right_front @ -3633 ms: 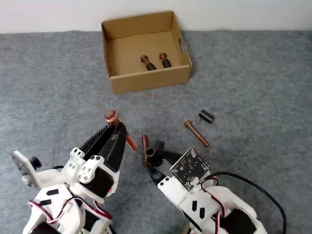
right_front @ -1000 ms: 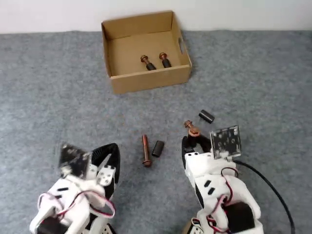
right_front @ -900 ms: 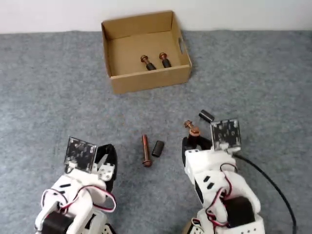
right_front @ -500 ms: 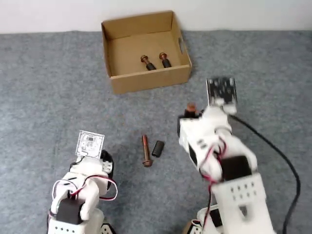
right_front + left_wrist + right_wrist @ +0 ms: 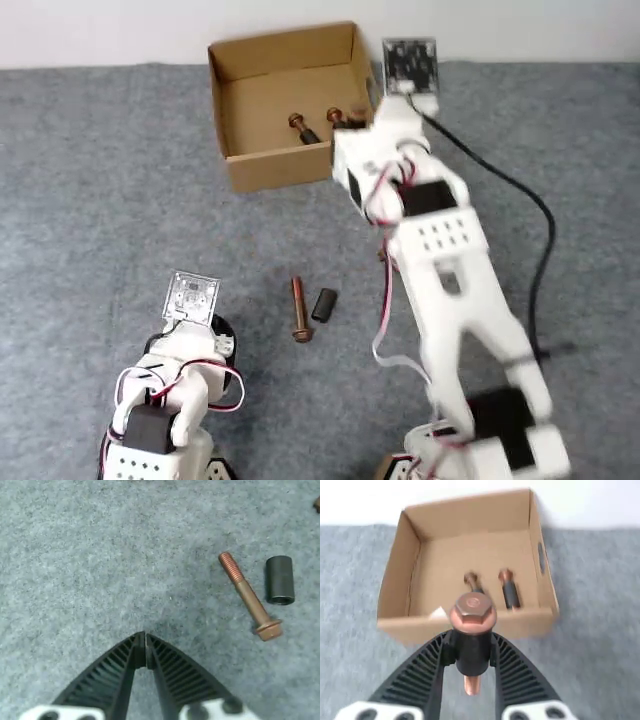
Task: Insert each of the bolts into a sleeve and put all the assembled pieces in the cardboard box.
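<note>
High view: right arm overlaps right wall of cardboard box.

- Soft, even light falls from above on the grey table, and shadows stay faint and short.
- The cardboard box, at the table's far edge, is darker along its inner walls.
- In the left wrist view, the loose bolt and sleeve throw narrow, soft-edged shadows, and the sleeve has a dull sheen.
- In the right wrist view, the held bolt catches a small highlight on its head.
- The white backdrop past the table's far edge is very bright.
</note>
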### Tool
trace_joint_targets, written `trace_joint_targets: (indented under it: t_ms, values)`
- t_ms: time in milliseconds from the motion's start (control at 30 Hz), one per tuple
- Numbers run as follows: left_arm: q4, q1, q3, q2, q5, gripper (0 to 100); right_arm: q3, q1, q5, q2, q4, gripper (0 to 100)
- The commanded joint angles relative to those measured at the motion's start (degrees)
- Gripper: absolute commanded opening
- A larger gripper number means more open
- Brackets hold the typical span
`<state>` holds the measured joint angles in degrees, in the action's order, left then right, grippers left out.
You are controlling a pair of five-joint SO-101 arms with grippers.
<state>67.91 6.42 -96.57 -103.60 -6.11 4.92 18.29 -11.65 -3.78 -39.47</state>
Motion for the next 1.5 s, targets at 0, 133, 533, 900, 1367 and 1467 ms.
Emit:
trace_joint_targets:
  t_ms: [0, 133, 533, 900, 1367, 1467]
  values:
    - [0.00, -0.53, 0.13, -0.44, 0.26, 0, -14.95, -0.75, -0.18, 10.15, 2.68, 0.9]
    - [0.35, -0.53, 0.13, -0.44, 0.26, 0, -29.71, -0.84, -0.09, 23.60, 2.68, 0.9]
    - [-0.09, -2.02, 0.13, -0.44, 0.26, 0, -65.32, -1.19, 8.79, 57.36, 2.15, 0.9]
    - [-1.41, -2.64, 0.13, -0.44, 0.26, 0, -75.69, -1.71, 10.46, 71.69, -6.37, 0.9]
    - [-1.49, -2.64, 0.13, -0.44, 0.26, 0, -77.36, -0.66, 10.46, 70.46, -12.79, 21.2]
    - [-1.58, -2.64, 0.13, -0.44, 0.26, 0, -77.36, -0.66, 10.37, 68.18, -12.62, 19.0]
